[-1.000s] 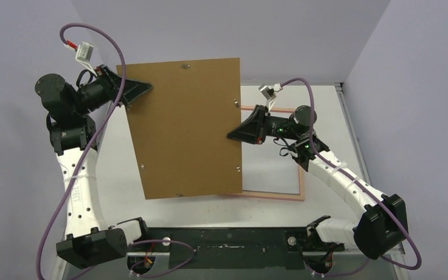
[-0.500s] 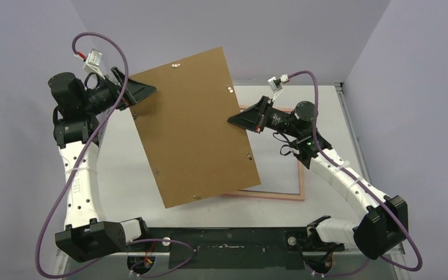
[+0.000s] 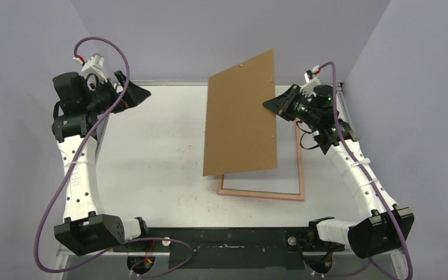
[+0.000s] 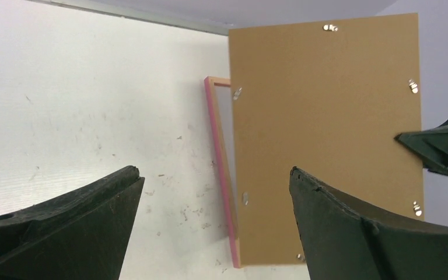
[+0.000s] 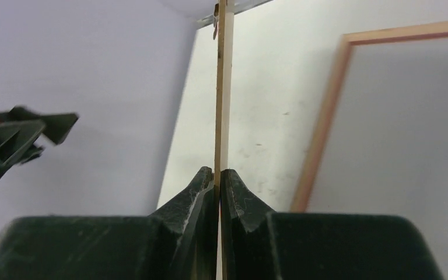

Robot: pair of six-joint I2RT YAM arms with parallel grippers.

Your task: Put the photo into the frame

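Brown backing board (image 3: 240, 116) hangs tilted above the tabletop (image 3: 151, 157), and we see the right end effector (image 3: 266, 104) clenched on its 3 o'clock edge. Beneath it the pink frame (image 3: 261, 194) lies flat toward 4 o'clock of the tabletop, partly covered by the board in our overhead view. At 10 o'clock the left end effector (image 4: 213, 170) stands released, jaws wide, well apart from the board.

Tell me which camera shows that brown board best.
The left wrist view: the backing board shows nearly its whole face, clips included. The top view shows it tilted over the frame. The right wrist view sees only its edge, pinched between the right fingers.
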